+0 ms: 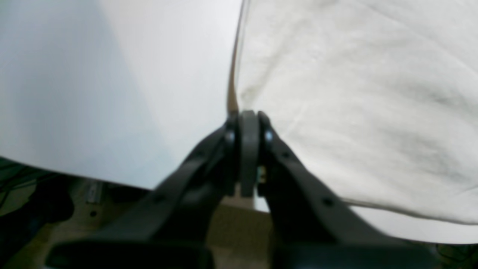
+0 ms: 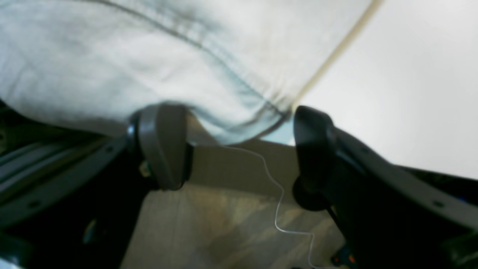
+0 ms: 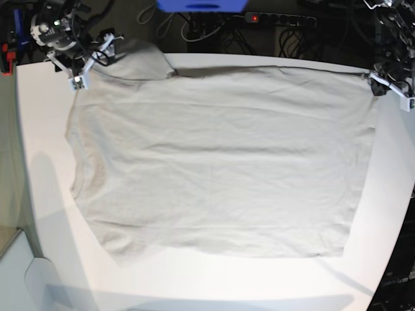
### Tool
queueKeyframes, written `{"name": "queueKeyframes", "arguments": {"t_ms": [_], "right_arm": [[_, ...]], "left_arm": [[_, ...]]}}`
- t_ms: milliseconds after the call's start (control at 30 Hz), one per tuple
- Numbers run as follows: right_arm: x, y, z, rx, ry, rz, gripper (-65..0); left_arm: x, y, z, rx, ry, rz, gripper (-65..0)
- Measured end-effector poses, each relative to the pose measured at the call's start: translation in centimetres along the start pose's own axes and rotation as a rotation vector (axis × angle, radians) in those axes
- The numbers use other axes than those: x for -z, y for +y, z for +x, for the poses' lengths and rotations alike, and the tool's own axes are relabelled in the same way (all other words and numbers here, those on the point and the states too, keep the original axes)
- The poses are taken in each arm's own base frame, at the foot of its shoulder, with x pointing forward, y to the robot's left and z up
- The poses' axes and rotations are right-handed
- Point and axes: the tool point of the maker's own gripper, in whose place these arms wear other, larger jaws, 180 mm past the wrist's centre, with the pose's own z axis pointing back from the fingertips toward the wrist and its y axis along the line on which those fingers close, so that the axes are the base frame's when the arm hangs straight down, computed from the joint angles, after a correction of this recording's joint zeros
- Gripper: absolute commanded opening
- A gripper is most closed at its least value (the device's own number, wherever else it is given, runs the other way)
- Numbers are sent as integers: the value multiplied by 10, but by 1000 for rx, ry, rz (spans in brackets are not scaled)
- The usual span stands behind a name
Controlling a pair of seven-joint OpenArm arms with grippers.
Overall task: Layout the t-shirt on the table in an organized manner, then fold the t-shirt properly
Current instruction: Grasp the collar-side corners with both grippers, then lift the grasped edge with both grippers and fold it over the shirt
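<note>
1. We see the plain light beige soft-fabric t-shirt (image 3: 220,162) spread nearly flat across the large smooth white table (image 3: 45,168), covering most of its middle, with shallow wrinkles running through the cloth.
2. In the base view one short side of the shirt reaches the table's far right corner, and the opposite end lies at the far left corner, where a flap of fabric bunches up against the table's back edge.
3. Our left hand (image 1: 248,123) is clamped tight on the t-shirt's corner; its dark fingers (image 1: 227,136) meet with the fabric's edge pinched between them, right at the table's rim.
4. In the base view this left hand sits at the far right corner of the table, touching the shirt's corner there.
5. Our right hand (image 2: 239,145) stands wide apart, gripping nothing; a corner of the shirt with its stitched hem hangs between the two dark fingers (image 2: 164,145).
6. A thin loose pale cord lies on the floor, beyond the table's edge.
7. Beyond the table's back edge lie dark tangled cables (image 3: 305,32) and a black power strip (image 3: 279,19).
</note>
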Motion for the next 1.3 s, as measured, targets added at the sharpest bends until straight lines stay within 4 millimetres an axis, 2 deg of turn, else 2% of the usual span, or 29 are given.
{"name": "queueKeyframes", "arguments": {"t_ms": [133, 200, 267, 433, 467, 600, 700, 833, 967, 1100, 1200, 1300], "right_arm": [[5, 4, 7, 18, -31, 14, -205], [5, 4, 7, 21, -36, 16, -251], [6, 6, 7, 28, -39, 20, -337], [8, 6, 13, 32, -43, 24, -630], [8, 6, 16, 32, -49, 25, -650], [8, 7, 18, 31, -54, 27, -641], [3, -2, 17, -9, -18, -8, -643], [-13, -11, 37, -44, -76, -54, -643], [-17, -13, 57, -54, -132, -67, -643], [-18, -27, 51, -77, -34, -97, -643], [-19, -38, 70, -86, -42, -123, -643], [-22, -48, 86, -100, -47, -144, -643]], "left_arm": [[1, 0, 2, 2, 1, 1, -649], [1, 0, 2, 3, 4, 2, -649], [1, -1, 2, 1, 2, 0, -649], [1, -1, 3, 2, 1, 0, -649], [1, -1, 2, 1, 3, -1, -649], [1, -1, 2, 1, 4, -1, -649], [1, -1, 3, 3, 1, -1, -649], [-5, -6, 5, 57, 29, 19, -649], [-15, -10, 29, 110, -30, 34, -649], [-20, -15, 53, 139, -91, 36, -649], [-22, -18, 61, 156, -105, 38, -649], [-23, -23, 81, 163, -154, 33, -649]]}}
